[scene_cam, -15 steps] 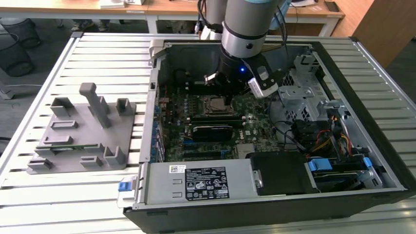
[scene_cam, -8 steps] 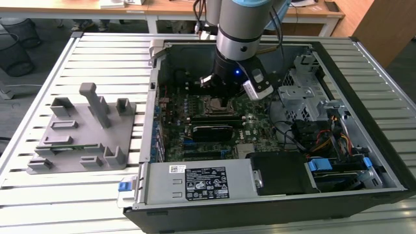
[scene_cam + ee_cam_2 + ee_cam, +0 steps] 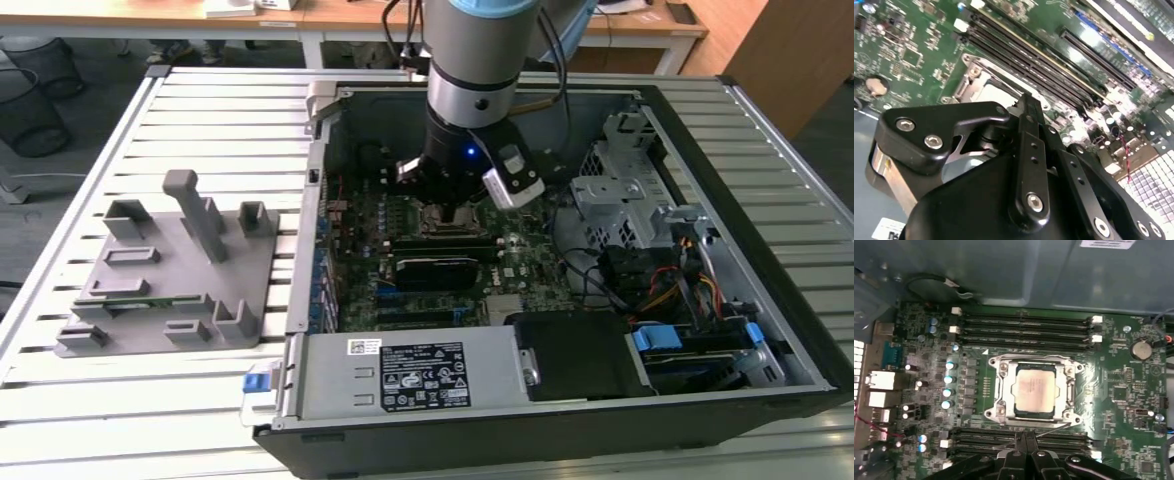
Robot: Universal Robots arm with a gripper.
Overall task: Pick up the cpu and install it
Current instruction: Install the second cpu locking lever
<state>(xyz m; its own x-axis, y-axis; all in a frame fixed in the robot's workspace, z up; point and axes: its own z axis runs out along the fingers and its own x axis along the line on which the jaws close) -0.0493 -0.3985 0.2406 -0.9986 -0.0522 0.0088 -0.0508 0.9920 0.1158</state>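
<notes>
sitting flat in its metal-framed socket [image 3: 1034,390], shiny square cpu [image 3: 1034,389]; black fingers [image 3: 1025,452] pressed together, empty.

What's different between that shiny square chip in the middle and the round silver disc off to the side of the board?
In the first wrist view, the cpu is square and sits inside a metal socket frame; the coin battery is round, smaller, and sits in a dark holder near the board's edge. Both are flat, silvery, and lie on the green motherboard.

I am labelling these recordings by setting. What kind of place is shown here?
Probably a robotics lab or a computer assembly test bench: an open computer case lies on a slatted metal table, a grey fixture block sits beside it, and office desks stand behind.
</notes>
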